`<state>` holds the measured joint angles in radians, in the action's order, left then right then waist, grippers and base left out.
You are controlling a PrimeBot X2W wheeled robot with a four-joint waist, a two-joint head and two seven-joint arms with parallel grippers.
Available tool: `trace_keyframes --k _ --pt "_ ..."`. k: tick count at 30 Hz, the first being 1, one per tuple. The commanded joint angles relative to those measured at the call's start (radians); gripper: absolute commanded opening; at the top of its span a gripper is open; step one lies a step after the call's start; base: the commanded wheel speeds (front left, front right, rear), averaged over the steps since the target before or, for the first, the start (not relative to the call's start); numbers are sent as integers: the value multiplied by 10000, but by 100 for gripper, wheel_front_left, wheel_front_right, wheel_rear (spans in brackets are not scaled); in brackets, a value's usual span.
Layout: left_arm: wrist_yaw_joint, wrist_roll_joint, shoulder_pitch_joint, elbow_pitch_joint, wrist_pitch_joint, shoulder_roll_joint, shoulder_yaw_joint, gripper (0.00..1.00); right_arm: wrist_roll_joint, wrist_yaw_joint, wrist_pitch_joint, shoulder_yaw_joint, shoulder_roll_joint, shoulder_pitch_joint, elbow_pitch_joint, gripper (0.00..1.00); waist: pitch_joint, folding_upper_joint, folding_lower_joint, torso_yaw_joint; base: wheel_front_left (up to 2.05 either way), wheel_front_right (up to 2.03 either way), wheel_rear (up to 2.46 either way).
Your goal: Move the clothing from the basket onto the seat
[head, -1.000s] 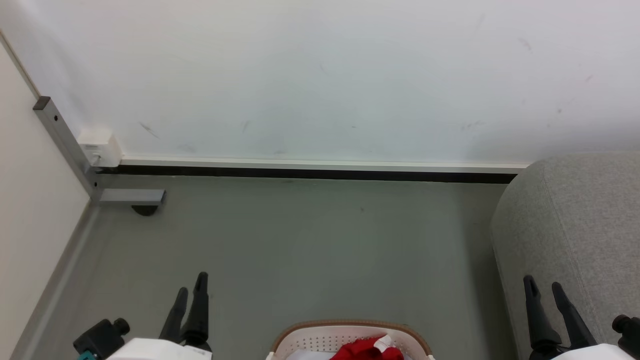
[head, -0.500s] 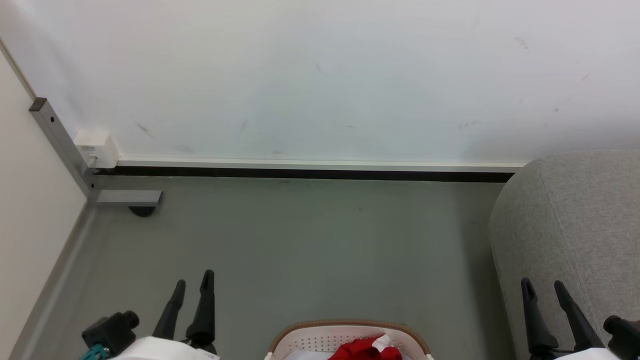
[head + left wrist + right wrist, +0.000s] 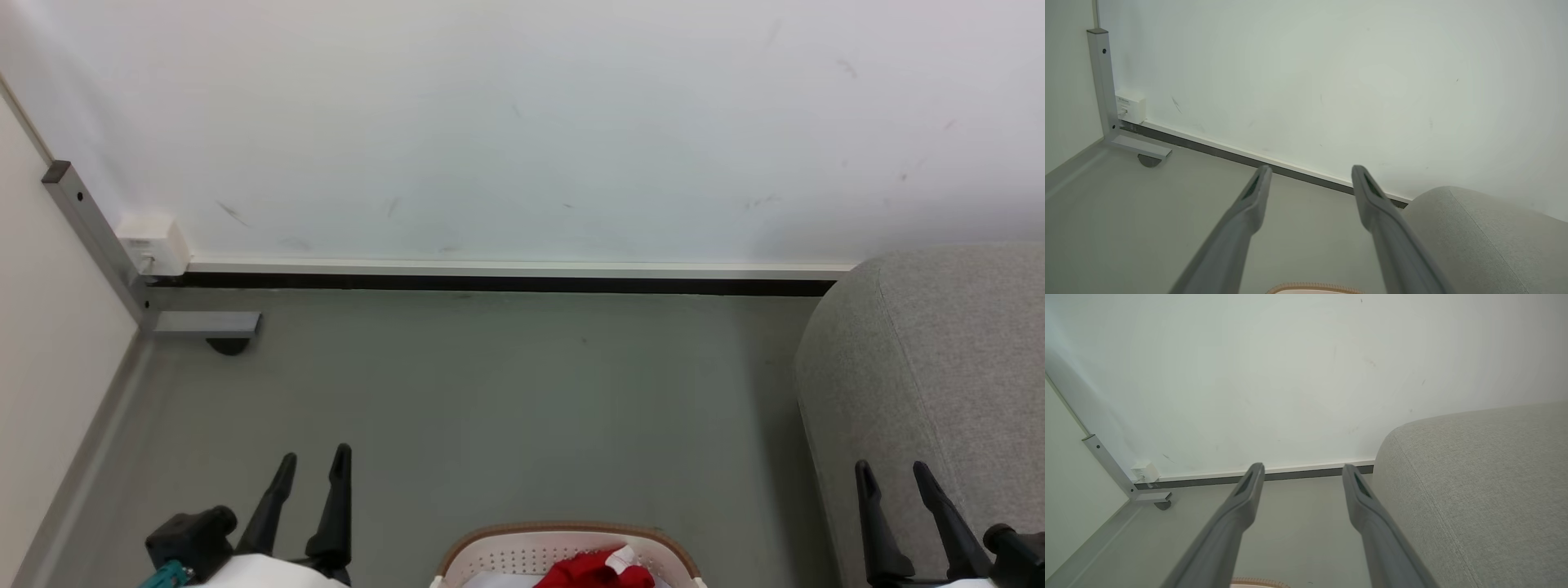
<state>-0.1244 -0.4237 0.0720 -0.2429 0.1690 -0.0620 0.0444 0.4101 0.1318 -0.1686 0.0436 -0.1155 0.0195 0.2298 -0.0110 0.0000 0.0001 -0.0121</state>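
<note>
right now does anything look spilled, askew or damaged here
Nothing stands out. The clothing lies inside the basket, the seat looks intact, and the left gripper and right gripper hang open, holding nothing. The wall has faint scuff marks.

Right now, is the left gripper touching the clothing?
Apart. Head view: grey floor shows between the left gripper, fingers spread, and the basket that holds the clothing.
</note>
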Motion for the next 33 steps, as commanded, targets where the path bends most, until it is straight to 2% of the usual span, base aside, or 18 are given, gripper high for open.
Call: trace_keyframes --k 1,14,33 --pt "-59 420 -38 63 141 -97 -20 100 -301 -13 -135 -68 -45 22 4 100 0 0 -1 -3 0 0 0" --pt "-60 1640 -104 -13 413 -136 -85 100 -1262 -16 -413 -202 -85 -73 228 100 12 0 -1 -77 0 0 0" --pt "-52 2835 -204 -513 795 -152 -247 100 -2480 -19 -803 -688 21 -316 898 100 -70 0 -1 -232 0 0 0"
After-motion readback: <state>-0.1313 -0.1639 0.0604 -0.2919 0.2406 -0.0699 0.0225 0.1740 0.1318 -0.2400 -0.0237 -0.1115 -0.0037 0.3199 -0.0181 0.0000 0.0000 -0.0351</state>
